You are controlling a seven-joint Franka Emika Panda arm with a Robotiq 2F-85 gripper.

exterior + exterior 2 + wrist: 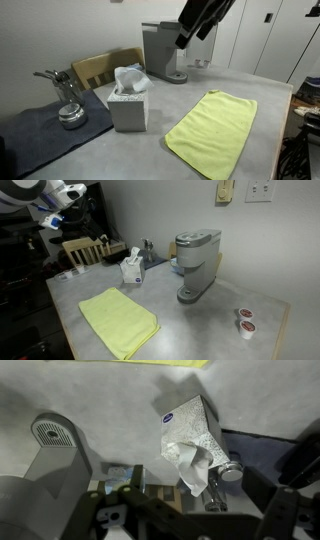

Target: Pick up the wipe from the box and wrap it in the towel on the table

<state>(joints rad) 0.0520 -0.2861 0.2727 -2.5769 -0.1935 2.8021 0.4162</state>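
The small grey box (128,108) (132,274) stands on the grey table (268,112) with the white wipe (130,78) (133,255) poking from its top. The yellow-green towel (212,132) (118,322) lies flat beside the box. My gripper (187,38) hangs open and empty, high above the table near the coffee machine. In the wrist view the box (196,422) and its wipe (196,468) lie well below, between my gripper's (200,512) spread fingers (292,488).
A tall grey coffee machine (163,50) (197,264) stands behind the box. A dark mat (40,138) with a metal utensil (68,104) lies next to it, and a wooden chair (104,68) is behind. Two coffee pods (245,320) sit near the table's corner.
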